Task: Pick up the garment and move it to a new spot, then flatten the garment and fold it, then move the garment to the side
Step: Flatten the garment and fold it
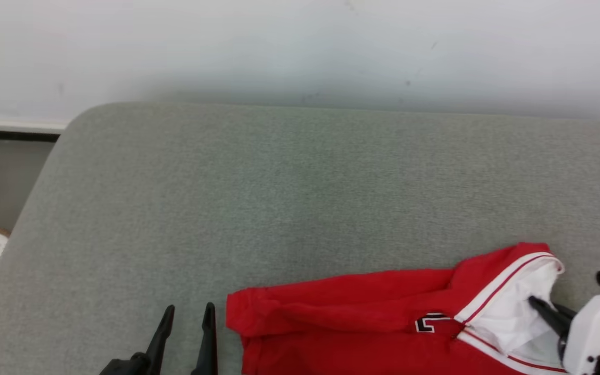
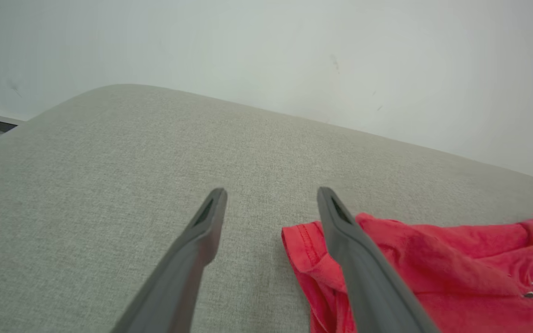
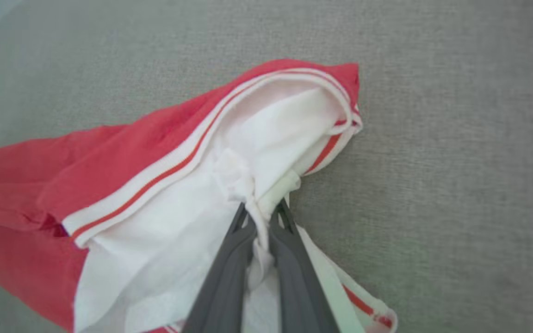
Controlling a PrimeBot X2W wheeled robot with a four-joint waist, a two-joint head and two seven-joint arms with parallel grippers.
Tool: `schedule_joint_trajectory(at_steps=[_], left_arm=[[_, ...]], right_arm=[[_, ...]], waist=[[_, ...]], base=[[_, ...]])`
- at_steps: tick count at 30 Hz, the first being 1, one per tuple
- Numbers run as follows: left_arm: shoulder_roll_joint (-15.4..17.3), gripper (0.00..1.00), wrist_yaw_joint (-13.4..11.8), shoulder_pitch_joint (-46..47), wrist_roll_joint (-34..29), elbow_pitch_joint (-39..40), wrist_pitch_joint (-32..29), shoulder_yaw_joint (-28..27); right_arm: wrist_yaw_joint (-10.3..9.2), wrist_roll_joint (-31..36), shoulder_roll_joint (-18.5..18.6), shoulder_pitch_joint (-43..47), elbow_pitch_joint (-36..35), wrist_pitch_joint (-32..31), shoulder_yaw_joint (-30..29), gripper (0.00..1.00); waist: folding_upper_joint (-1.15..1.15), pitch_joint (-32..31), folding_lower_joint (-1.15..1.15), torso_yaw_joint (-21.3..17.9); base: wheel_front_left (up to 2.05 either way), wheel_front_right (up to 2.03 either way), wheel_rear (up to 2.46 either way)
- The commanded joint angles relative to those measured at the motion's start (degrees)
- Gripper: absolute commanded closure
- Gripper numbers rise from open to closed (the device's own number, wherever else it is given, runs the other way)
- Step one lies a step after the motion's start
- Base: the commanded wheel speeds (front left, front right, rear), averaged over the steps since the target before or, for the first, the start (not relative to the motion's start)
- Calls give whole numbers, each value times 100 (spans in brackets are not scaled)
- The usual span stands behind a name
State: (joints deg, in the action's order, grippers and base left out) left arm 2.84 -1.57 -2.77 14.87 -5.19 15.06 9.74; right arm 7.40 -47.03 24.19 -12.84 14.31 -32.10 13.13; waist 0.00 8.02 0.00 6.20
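If the pinch slips: the right hand [image 3: 263, 210] is clamped on only a thin twist of white lining, so a quick lift could, as I judge it, pull that fold free and drop the red garment [image 1: 352, 312] back in a heap.
If the lift is one-handed: most of the cloth lies to the left of the grip, so it would likely hang and drag over the grey fabric-covered surface [image 1: 279, 182], bunching further and making the flattening harder.
If the cloth is pulled leftward: the garment's left hem lies just beside the left hand [image 1: 189, 310] and could catch on its right finger.
Right hand: fingers together on bunched white cloth at the garment's right end, beside the trimmed opening.
Left hand: fingers apart with nothing between them, at the near edge, just left of the garment's left end.
Garment position: near right part of the surface, lying left to right, its near side cut off by the head view's bottom edge.
Garment look: bright red, soft and creased, folded over itself rather than flat. It has a white inner layer, a white band with a thin red stripe round the opening at the right, a small black-and-white mark near that band, and a stitched hem at the left. Whether it is a shirt or shorts I cannot tell.
Task stage: seemingly the first pick-up, with nothing flattened or folded yet.
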Motion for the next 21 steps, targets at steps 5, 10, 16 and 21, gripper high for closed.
schedule_joint_trajectory(at_steps=[5, 10, 16, 21], left_arm=[[17, 0, 33, -142, -136, -6, 12, -115], [16, 0, 59, -179, -174, -47, 12, -183], [16, 0, 80, -229, -195, -91, 12, -179], [16, 0, 56, -247, -131, -130, 12, -136]], right_arm=[[6, -80, 372, 123, 45, 131, -413, 100], [7, 37, 629, 187, 128, 194, -794, 100], [7, 212, 917, 285, 13, 96, -1200, 100], [7, 405, 920, 452, -388, -191, -1294, 100]], waist=[[0, -133, 0, -303], [0, -193, 0, -476], [0, -289, 0, -550], [0, -418, 0, -518]], base=[[0, 0, 0], [0, 0, 0], [0, 0, 0], [0, 0, 0]])
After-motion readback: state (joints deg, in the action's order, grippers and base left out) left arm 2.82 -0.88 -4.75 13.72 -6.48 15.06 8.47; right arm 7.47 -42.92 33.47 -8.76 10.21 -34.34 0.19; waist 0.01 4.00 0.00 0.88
